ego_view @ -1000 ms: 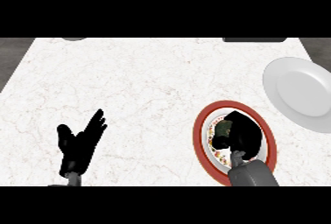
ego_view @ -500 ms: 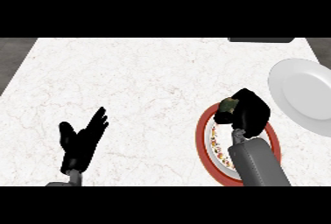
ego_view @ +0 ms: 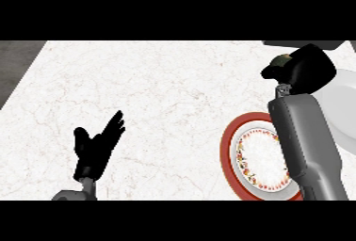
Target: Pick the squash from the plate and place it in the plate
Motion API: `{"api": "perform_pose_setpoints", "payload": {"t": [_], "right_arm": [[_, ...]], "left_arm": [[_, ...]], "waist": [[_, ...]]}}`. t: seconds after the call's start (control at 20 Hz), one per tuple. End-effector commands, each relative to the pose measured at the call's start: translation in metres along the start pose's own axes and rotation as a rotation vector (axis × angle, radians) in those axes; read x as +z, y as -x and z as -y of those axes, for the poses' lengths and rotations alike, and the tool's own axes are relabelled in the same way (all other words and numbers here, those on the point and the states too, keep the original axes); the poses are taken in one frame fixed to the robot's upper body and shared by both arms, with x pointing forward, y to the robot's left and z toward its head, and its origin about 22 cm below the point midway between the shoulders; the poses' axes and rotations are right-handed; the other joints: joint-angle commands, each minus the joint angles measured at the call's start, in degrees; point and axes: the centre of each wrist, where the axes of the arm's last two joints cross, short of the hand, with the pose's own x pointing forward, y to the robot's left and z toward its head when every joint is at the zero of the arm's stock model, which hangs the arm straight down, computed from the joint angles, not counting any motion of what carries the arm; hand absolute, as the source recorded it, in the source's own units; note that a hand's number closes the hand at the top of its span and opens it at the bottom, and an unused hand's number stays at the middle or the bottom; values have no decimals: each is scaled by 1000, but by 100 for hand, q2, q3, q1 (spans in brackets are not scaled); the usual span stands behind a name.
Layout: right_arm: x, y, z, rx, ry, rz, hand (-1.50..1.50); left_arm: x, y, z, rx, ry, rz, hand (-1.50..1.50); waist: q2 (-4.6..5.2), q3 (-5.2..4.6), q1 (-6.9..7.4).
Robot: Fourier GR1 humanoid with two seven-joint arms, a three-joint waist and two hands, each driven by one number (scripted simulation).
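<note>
Right hand (ego_view: 309,70) is up at the far right of the counter (ego_view: 160,84), fingers curled round the squash (ego_view: 281,61). Only a small greenish-brown bit of the squash peeks out at the hand's left side. The rest is buried in the black fingers, so its shape is hard to make out.

The hand sits over the upper left edge of the white plate (ego_view: 344,113). How high it is above that plate, this steep angle doesn't show. The plate is cut off by the view's right edge, and the hand and the grey right forearm (ego_view: 306,141) cover part of its left side.

The forearm runs down across the right portion of the red-rimmed plate (ego_view: 227,146) and hides that side. The plate's bottom rim is clipped at the lower edge. Inside the red rim, a ring of small coloured marks circles the white centre, too fine to read as anything but a pattern. Nothing of the squash touches this plate.

On the left, well apart from all that, the left hand (ego_view: 94,148) rests near the lower edge, fingers straight and spread upward, holding nothing.

At the top right a dark object (ego_view: 299,43) is sliced off by the view's edge, and what it is I can't tell.
</note>
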Motion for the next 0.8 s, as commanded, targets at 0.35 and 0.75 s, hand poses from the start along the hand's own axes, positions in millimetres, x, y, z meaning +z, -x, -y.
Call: {"api": "perform_pose_setpoints", "payload": {"t": [0.35,0.75], "right_arm": [[-51,-9,17,-240,318,-340,150],[-75,34,-3,-229,479,-384,150]], "left_arm": [[-4,-4,5,4,3,4,0],[-5,-2,-7,7,-33,1,0]], "waist": [[-2,22,-47],[-68,17,-231]]}}
